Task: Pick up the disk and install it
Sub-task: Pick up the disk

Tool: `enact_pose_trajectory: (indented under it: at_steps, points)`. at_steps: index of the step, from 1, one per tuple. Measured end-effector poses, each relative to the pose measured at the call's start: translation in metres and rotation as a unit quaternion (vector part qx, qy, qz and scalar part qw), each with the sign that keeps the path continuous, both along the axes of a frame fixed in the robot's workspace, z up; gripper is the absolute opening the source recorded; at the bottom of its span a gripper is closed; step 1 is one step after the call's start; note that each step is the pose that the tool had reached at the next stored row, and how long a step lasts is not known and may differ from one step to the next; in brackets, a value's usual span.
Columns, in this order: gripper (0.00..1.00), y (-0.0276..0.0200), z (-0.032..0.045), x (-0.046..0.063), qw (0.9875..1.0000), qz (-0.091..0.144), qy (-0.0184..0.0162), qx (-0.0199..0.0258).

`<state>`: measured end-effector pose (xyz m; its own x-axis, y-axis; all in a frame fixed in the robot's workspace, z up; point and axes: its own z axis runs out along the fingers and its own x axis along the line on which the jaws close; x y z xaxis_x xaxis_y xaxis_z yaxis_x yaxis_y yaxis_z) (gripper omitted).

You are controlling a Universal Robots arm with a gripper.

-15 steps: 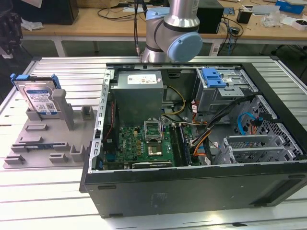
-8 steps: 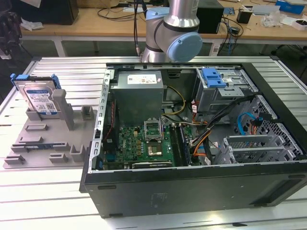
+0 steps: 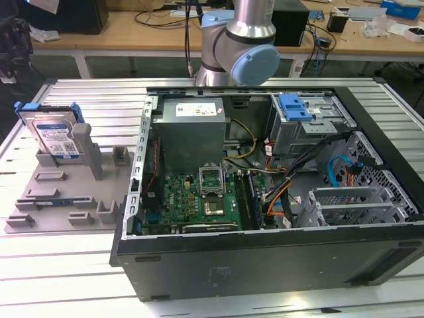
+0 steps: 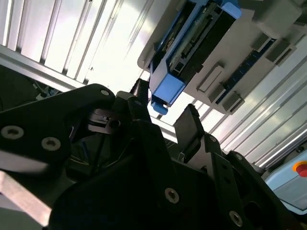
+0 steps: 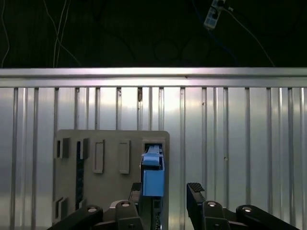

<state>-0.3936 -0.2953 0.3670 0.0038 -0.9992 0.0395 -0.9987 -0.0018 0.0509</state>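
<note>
The disk (image 3: 56, 136), a silver drive with a white-and-blue label in a blue bracket, stands on edge in a slot of the grey fixture plate (image 3: 66, 195) at the exterior view's left. Both wrist views look down on it edge-on: the disk (image 5: 153, 175) with its blue bracket end, and the disk (image 4: 192, 45) by the plate's edge. My gripper (image 5: 166, 192) is open, and its black fingers (image 5: 195, 194) hang apart from the drive with a gap between them. The same open gripper (image 4: 165, 115) sits a little off the bracket's blue tab, holding nothing.
An open computer case (image 3: 265, 172) fills the exterior view's middle and right, with a motherboard (image 3: 205, 195), cables and a drive cage with a blue bracket (image 3: 295, 107). The arm's joint (image 3: 242, 40) rises behind it. Everything rests on a ribbed aluminium table (image 3: 99, 99). The grey fixture (image 5: 110, 172) has several slots.
</note>
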Motion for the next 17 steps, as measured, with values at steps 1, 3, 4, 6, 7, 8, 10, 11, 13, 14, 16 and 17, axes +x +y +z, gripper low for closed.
enact_pose_trajectory:
  at_steps: [1, 3, 4, 6, 7, 8, 10, 11, 13, 14, 16, 17]
  points:
    - [0.5, -0.0006, -0.0005, 0.001, 1.0, 0.0, -0.0001, 0.0]
    - [0.5, -0.002, -0.002, 0.001, 1.0, -0.003, 0.0, 0.0]
    - [0.5, -0.0029, -0.0031, 0.001, 1.0, -0.004, 0.0, 0.0]
    - [0.5, -0.0062, -0.0062, 0.001, 1.0, -0.007, 0.0002, -0.0001]
    - [0.5, -0.0074, -0.0071, 0.001, 1.0, -0.007, 0.0001, -0.0001]
    - [0.5, -0.0087, -0.008, 0.001, 1.0, -0.008, 0.0, 0.0]
    - [0.5, -0.0111, -0.0094, 0.002, 1.0, -0.008, 0.0, 0.0]
    - [0.5, -0.0125, -0.0104, 0.003, 1.0, -0.008, 0.0001, 0.0]
    - [0.5, -0.0139, -0.0121, 0.005, 1.0, -0.008, 0.0, 0.0]
    - [0.5, -0.0141, -0.0142, 0.006, 1.0, -0.008, 0.0, 0.0]
    - [0.5, -0.0141, -0.0174, 0.006, 1.0, -0.008, 0.0, 0.0]
    - [0.5, -0.0141, -0.0189, 0.006, 1.0, -0.008, 0.0, 0.0]
